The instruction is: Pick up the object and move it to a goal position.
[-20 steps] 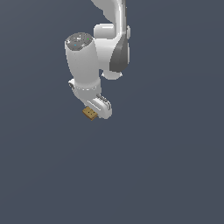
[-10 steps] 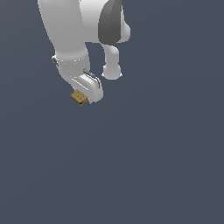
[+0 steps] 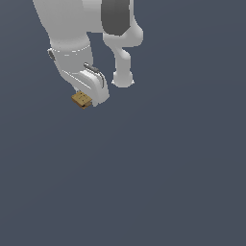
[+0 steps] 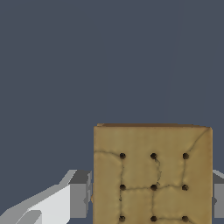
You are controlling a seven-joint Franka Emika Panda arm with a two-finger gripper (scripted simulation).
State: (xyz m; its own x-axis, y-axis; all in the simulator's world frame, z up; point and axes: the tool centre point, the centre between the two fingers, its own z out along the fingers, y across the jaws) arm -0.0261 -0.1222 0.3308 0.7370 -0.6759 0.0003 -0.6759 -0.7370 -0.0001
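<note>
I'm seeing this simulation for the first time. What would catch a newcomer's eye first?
The big white arm fills the exterior view's upper left against a plain dark grey-blue background. At its tip the gripper pinches a tiny tan block. In the wrist view that block looms large, dotted with dark holes, between grey fingers.

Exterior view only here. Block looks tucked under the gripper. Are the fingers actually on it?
Observer: Yes. In the wrist view a grey finger pad sits against each side of the block.
Operator: What's on the block's face? Just a tan speck for me.
Observer: Rows of small dark dots with thin crack lines between them.
Operator: Anything beyond the block?
Observer: No, the wrist view shows only plain dark blue-grey background past it.
</note>
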